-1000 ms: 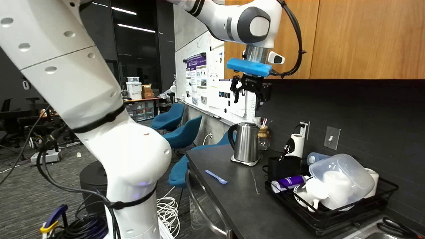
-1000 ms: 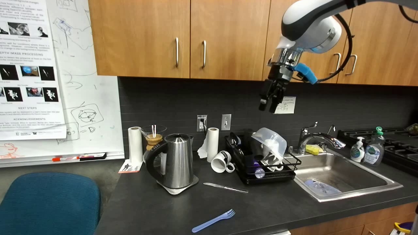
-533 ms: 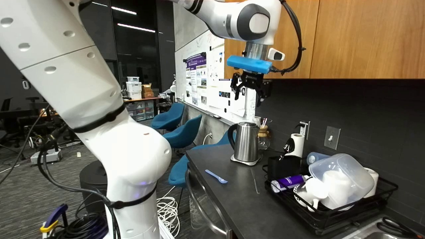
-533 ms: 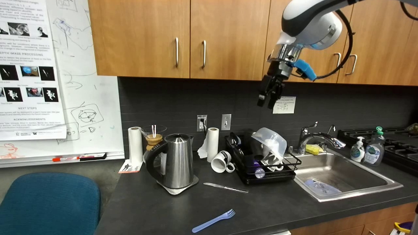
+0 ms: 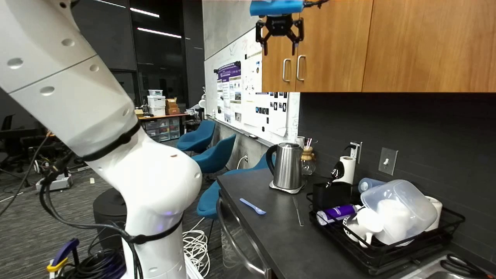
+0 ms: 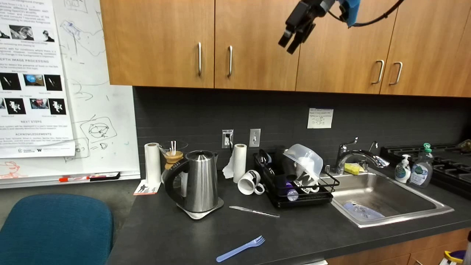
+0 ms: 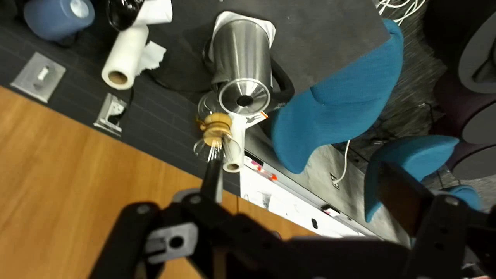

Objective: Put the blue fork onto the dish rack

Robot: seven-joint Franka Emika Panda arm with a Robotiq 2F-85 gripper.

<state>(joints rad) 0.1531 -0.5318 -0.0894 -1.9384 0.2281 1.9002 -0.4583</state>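
- Gripper [image 5: 279, 52] hangs high before the wooden cabinets [image 6: 257, 70], spread wide with nothing in its grasp.
- Blue fork [image 6: 239, 250] lies on the desk [image 6: 176, 239], well apart from the dish rack [image 6: 305, 201].
- Seemingly nothing is done yet; reaching, grasping, carrying and placing all appear left.

Honey-brown wooden cabinets [image 6: 158, 40] with slim metal handles [image 6: 199, 59] hang above a dark grey tiled wall [image 6: 184, 110] — next to it, I see a white whiteboard [image 6: 117, 154] bearing printed paper posters [image 6: 35, 79]. Teal upholstered chairs [image 5: 215, 157] line up below, on streaky grey carpet [image 5: 23, 228], and thin white strips of light [image 5: 144, 12] glow against darkness.
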